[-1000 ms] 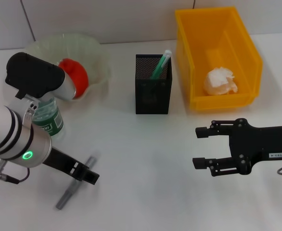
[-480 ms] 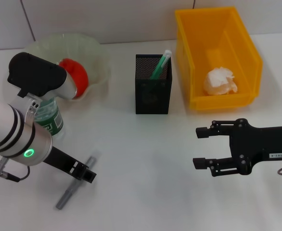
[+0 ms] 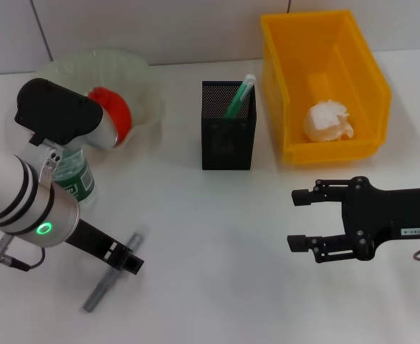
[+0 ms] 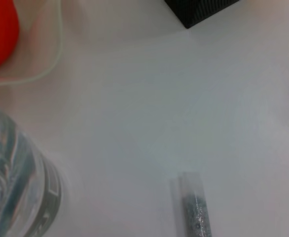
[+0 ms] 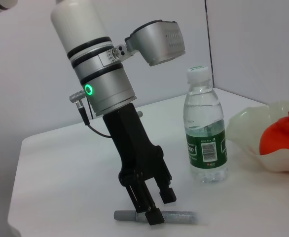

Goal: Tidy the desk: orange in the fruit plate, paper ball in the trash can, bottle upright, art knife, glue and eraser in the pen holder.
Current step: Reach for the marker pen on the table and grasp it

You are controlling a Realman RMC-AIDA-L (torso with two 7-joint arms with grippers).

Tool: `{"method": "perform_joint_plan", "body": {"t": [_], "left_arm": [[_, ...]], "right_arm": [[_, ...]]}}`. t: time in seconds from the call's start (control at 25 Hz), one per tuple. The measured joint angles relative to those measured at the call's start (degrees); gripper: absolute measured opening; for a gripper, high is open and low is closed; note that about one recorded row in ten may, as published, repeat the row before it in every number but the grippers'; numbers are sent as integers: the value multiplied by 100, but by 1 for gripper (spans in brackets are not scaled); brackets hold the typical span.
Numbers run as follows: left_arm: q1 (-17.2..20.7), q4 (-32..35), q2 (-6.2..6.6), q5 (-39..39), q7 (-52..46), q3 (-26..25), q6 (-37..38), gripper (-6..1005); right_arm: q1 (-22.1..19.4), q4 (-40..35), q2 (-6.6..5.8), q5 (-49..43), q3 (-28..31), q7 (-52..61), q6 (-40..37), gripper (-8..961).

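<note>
Head view, going left to right with the black mesh pen holder (image 3: 228, 135) as the landmark. Far to its left, the orange (image 3: 111, 115) already sits in the pale fruit plate (image 3: 147, 86). Just nearer the robot than the plate, the bottle (image 3: 74, 179) stands upright, partly hidden behind the left arm. Nearer still, left of the holder and well forward of it, the left gripper (image 3: 124, 256) points down at the table, directly over a grey stick, probably the glue (image 3: 102, 285). The stick lies flat, its long axis slanting from near the robot's left toward the holder. In the right wrist view the left gripper's fingers (image 5: 153, 215) straddle the stick about mid-length, across its axis, with jaws parted and not yet closed on it. A green pen-like item (image 3: 240, 94) already stands in the holder. Right of the holder, the yellow trash can (image 3: 371, 79) holds the paper ball (image 3: 328, 120). Forward of the bin, the right gripper (image 3: 299, 218) hovers idle, its fingers spread and empty. The left arm is clearly nearer the stick, so the grasp falls to it.
</note>
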Motion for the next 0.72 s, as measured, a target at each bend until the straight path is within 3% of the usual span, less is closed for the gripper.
{"method": "perform_joint_plan", "body": {"t": [0.72], "left_arm": [[0, 10, -3, 277, 85, 89, -57, 630]], "right_arm": [[20, 1, 0, 0, 0, -8, 54, 766]]}}
